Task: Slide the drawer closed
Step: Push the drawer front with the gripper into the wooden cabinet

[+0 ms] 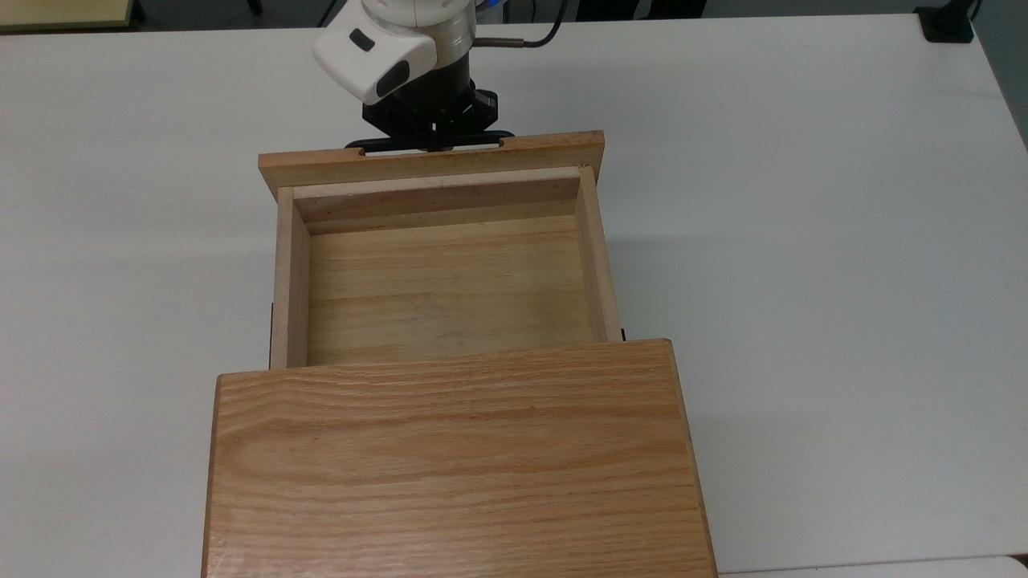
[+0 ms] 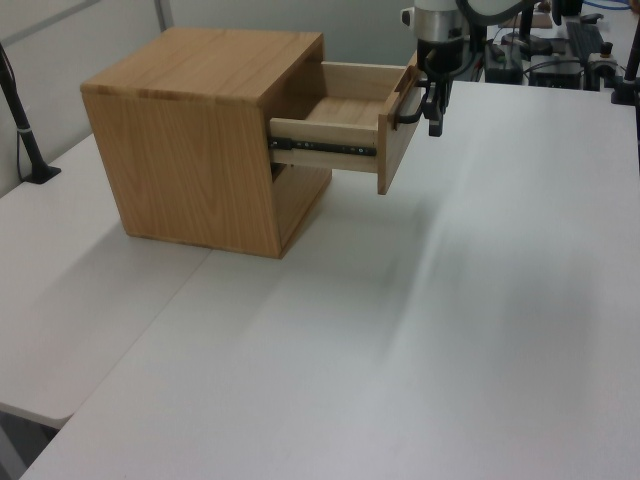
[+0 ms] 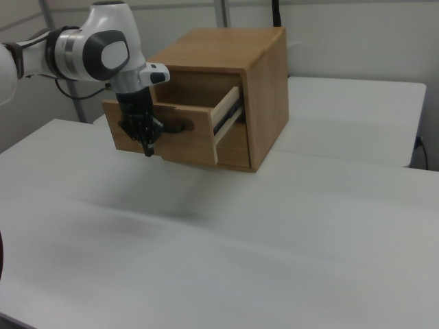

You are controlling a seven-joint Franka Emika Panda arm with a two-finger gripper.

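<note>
Drawer (image 1: pixel 442 281) open, interior seen in top view; fingers (image 3: pixel 147 146) at handle (image 2: pixel 408 108), clenched.

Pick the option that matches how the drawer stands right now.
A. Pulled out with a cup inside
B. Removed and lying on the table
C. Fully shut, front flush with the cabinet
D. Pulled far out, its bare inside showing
D: the drawer sticks well out of the cabinet in the top view, its wooden floor bare, with the gripper at the handle.
</note>
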